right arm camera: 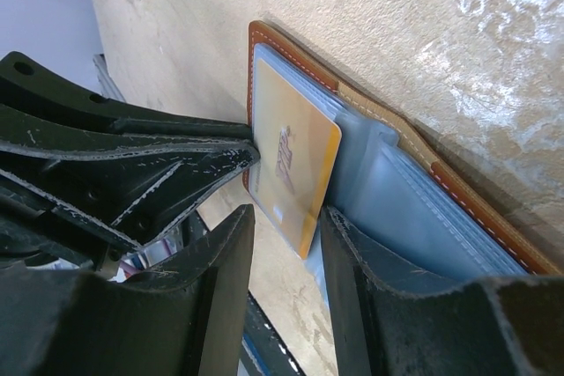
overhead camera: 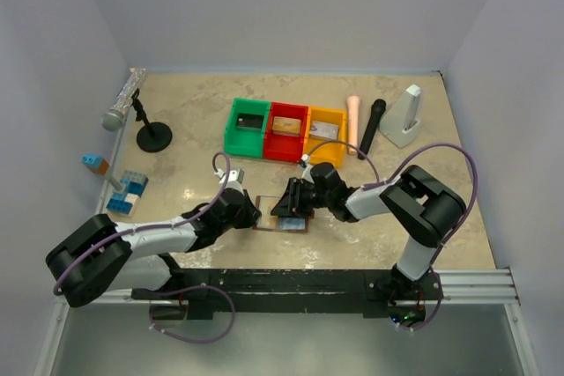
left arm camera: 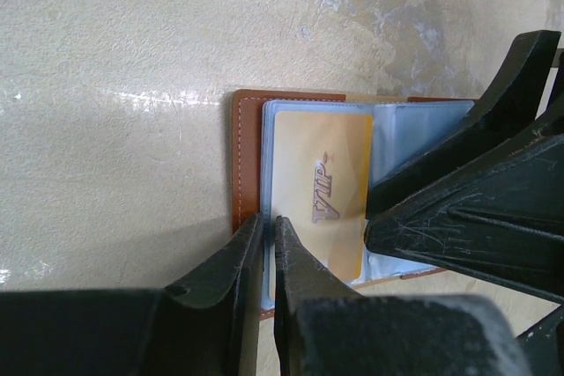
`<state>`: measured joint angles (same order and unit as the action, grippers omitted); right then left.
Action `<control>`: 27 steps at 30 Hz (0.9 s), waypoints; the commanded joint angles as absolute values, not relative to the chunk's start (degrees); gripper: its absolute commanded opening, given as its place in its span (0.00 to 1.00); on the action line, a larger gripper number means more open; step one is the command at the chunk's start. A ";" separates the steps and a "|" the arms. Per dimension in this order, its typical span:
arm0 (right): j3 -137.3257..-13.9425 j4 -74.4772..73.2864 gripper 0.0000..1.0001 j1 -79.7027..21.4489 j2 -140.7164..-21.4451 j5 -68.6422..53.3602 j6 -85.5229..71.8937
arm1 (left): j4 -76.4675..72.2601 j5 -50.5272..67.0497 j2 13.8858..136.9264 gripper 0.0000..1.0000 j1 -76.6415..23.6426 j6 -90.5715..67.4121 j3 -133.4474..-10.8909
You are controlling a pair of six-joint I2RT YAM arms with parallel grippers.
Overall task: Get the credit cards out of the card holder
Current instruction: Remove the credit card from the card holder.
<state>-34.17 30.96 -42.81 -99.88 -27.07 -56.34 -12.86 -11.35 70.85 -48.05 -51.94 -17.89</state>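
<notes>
Right wrist: judged gold VIP card (right arm camera: 295, 151) stiff, slick; pinch free edge. Noted right jaws parted, left jaws clenched on card holder (right arm camera: 423, 209).

I see a tan-brown card holder (left arm camera: 247, 160) with white stitching and pale blue sleeves, a gold card (left arm camera: 322, 187) lettered VIP, and a mottled beige table (left arm camera: 115, 68).

- The left arm (overhead camera: 159, 235) lies low and reaches right; the left gripper (overhead camera: 253, 215) has its jaws nearly together, nipping the card holder (left arm camera: 247, 156) at its edge.
- The right arm (overhead camera: 381, 196) is bent at the elbow and reaches left; the right gripper (overhead camera: 291, 203) tilts down with its jaws parted.
- The two grippers' tips face each other, close together.
</notes>
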 commanded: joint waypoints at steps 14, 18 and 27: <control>-32.87 49.22 0.40 -42.89 -104.94 -30.76 -60.73 | -17.66 -3.43 74.53 0.14 -48.52 -52.91 -14.85; -33.31 47.55 0.39 -42.80 -104.68 -31.11 -59.77 | -18.19 -2.81 74.27 0.16 -48.52 -52.38 -15.12; -34.01 44.13 0.40 -42.80 -104.42 -31.20 -58.80 | -16.71 -2.63 71.38 0.25 -48.52 -51.59 -15.64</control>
